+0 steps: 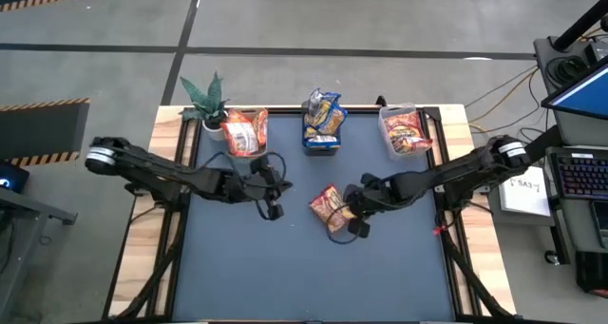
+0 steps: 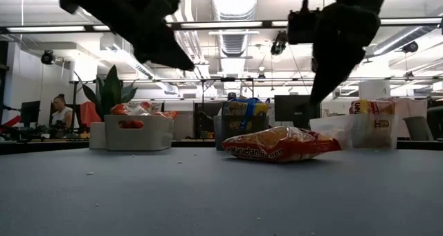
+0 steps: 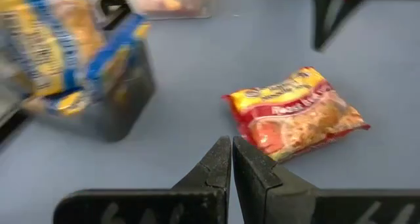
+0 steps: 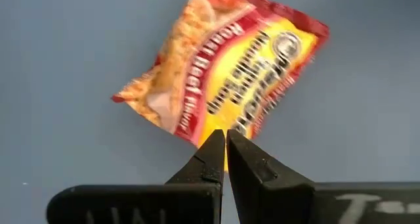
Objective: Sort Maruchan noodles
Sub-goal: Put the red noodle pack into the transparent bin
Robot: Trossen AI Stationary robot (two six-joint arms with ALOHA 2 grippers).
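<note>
One red packet left loose mid-table, both grippers clenched on nothing

Red noodle packet [image 1: 330,204] lies flat near table centre; right gripper [image 1: 355,221] sits just above its near-right edge w/ fingers pressed together, empty. Left gripper [image 1: 273,210] hangs well left of it, also closed, empty. Far edge: bins w/ orange packets [image 1: 245,132] left, blue-yellow packets [image 1: 323,120] middle, red packets [image 1: 408,132] right. Judgement: open right fingers first, drop straight over the packet's short side, pinch the crimped end, lift clear, carry to far-right bin w/ matching reds
</note>
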